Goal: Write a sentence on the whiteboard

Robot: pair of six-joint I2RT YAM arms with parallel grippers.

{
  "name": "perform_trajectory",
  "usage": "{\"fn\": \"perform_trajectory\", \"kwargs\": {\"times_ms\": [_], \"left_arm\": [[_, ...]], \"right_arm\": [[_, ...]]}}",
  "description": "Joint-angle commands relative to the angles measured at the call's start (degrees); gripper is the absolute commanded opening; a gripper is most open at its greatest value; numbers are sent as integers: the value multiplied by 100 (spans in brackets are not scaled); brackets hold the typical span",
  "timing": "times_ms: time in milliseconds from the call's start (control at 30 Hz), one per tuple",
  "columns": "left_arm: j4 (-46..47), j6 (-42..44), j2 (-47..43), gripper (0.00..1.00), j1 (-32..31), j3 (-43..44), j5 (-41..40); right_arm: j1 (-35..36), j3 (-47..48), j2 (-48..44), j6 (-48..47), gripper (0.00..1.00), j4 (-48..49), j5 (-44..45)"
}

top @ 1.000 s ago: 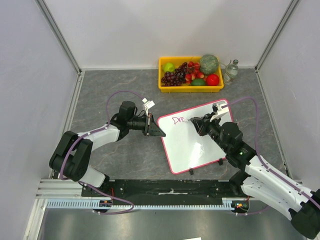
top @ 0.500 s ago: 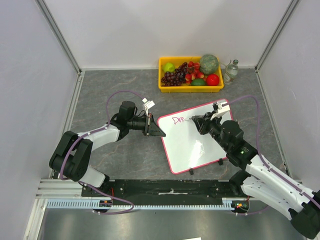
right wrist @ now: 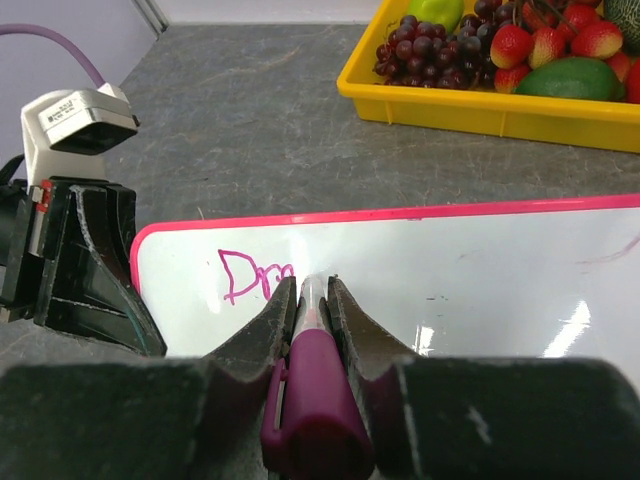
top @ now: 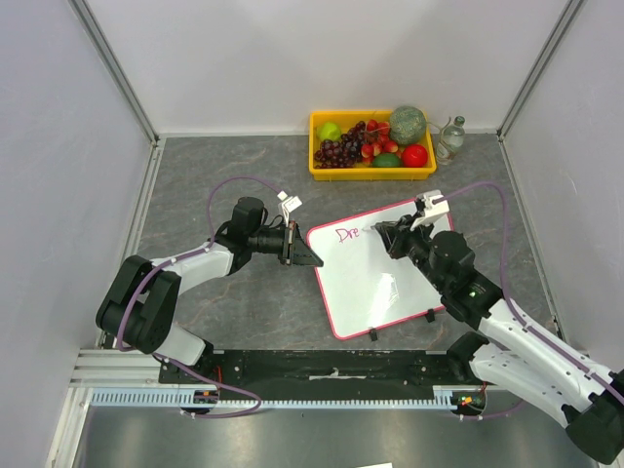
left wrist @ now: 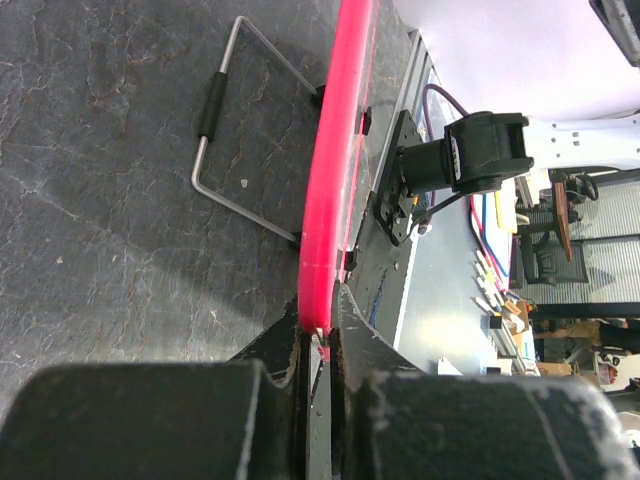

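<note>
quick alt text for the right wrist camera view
The right fingers grip a purple marker, its tip at the whiteboard just right of the first few letters of magenta writing. The left fingers clamp the board's left edge, and a yellow tray of fruit sits behind.

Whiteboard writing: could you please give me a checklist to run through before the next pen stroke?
1. Left claw clamped on the whiteboard rim: ok.
2. Marker held in the right claw: ok.
3. Marker tip touching the board: cannot tell from these views.
4. Sentence finished: not ok, only "Dre" shows.
5. Blank board right of the letters: ok.
6. Yellow tray apart from the board: ok.
</note>
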Motion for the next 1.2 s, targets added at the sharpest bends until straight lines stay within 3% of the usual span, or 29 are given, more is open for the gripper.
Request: {"fn": "perform_trajectory", "kwargs": {"times_ms": [0,500,1167], "left_arm": [[-272,759,-11,2,-96,-48,-8],[-237,742,-19,2,-96,-75,0],[-237,751,-2,2,-96,-92,-8]], "right_arm": [[-23,225,112,-45,0,259,9],[-23,111,77,8,0,320,272],[-23,-171,113,-10,0,163,-264]]}}
